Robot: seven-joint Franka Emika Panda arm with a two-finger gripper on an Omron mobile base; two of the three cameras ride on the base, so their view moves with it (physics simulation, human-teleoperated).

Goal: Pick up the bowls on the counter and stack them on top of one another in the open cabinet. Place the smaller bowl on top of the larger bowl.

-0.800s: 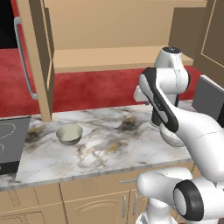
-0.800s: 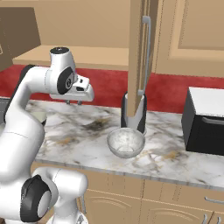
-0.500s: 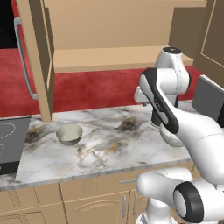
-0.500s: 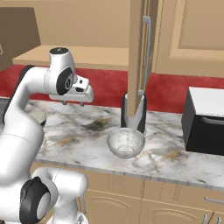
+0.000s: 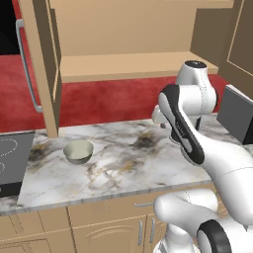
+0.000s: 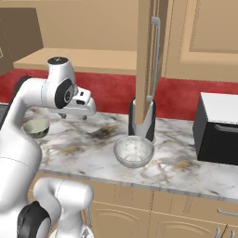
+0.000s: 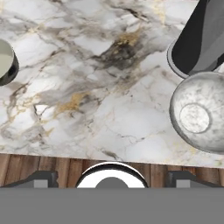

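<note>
While both bowls are sitting untouched on the table [image 6: 186,174], the gripper [image 6: 73,115] is hovering wide open and empty; next it needs lowering over the larger bowl [image 6: 134,151], right of it.

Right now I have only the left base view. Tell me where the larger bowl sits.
Observer: The larger bowl stands on the counter, just in front of the dark appliance.
Operator: Report the gripper.
Observer: The gripper is open and empty, above the counter.
Operator: Place it against the bowls.
Observer: The hand view looks down on marble between them: smaller bowl at its left edge, larger bowl at its right.
</note>
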